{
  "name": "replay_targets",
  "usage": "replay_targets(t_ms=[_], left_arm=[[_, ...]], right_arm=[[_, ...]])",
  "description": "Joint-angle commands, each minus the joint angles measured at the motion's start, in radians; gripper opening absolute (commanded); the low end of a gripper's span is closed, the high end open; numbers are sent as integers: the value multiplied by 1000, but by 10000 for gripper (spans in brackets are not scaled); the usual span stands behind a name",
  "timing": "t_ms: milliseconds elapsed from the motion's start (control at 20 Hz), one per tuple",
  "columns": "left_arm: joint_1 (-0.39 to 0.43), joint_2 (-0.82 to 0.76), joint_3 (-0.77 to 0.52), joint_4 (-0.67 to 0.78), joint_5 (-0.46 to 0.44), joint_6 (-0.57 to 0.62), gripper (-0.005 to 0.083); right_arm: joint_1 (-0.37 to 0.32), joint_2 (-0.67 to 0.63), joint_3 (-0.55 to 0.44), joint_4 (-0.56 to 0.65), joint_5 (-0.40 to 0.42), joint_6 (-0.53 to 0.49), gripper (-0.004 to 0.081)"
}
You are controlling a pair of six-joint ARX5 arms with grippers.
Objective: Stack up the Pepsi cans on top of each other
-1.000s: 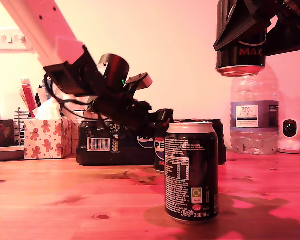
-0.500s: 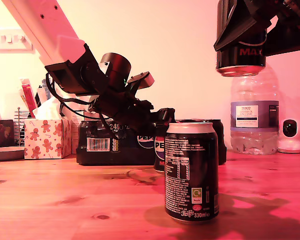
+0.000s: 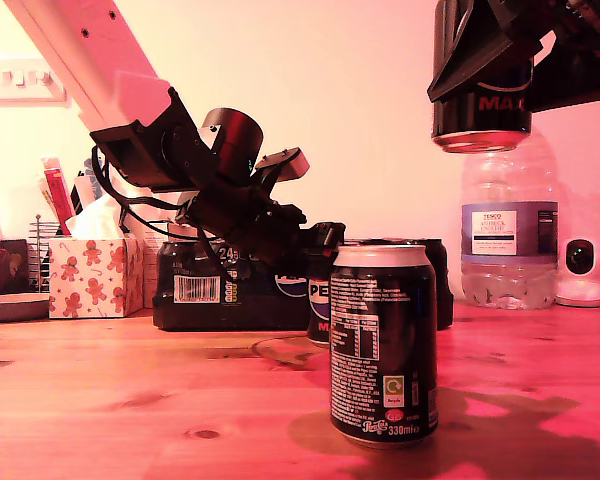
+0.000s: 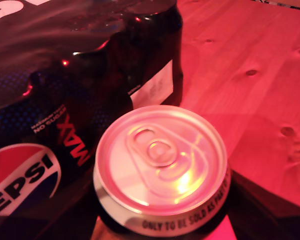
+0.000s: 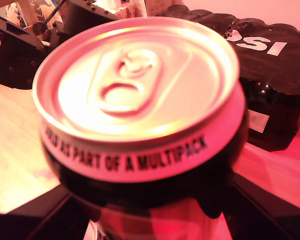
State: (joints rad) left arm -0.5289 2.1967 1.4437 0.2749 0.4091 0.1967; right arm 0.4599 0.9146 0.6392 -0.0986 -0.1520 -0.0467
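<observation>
One Pepsi can [image 3: 383, 345] stands alone near the front of the wooden table, its white text facing the camera. A second Pepsi can [image 3: 318, 300] stands behind it against the black pack. My first gripper [image 3: 323, 262] reaches down over it from the exterior view's left. In the first wrist view this can's silver top [image 4: 161, 157] lies between the dark fingers [image 4: 65, 210], with a sliver of table showing beside it. My second gripper [image 3: 480, 85] is shut on a third Pepsi can [image 3: 482, 112], held high at the exterior view's upper right. Its top [image 5: 135, 82] fills the second wrist view.
The black shrink-wrapped 24-pack [image 3: 210, 285] sits right behind the rear can. At the exterior view's right stand a clear water bottle [image 3: 508, 240] and a small white camera [image 3: 581, 270]. A patterned tissue box [image 3: 95, 277] and a plate [image 3: 10, 305] sit at its left.
My first arm has edged toward the exterior view's right, closer over the rear can. The second gripper and its raised can have not moved.
</observation>
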Motion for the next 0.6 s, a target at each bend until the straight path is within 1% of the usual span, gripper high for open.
replay_targets(t_ms=[0,100,250,550], left_arm=[[-4,23,3,16,5,22,442],[-4,13,3,0,5,45,442],[-1,-11,3,-33,10,47,442],[4,-66,3,-140,9,50,442]], right_arm=[[5,-17,16,34,-6,5,382],[5,-17,16,22,-6,5,382],[5,-17,16,18,-6,5,382],[5,-17,16,18,-6,5,382]])
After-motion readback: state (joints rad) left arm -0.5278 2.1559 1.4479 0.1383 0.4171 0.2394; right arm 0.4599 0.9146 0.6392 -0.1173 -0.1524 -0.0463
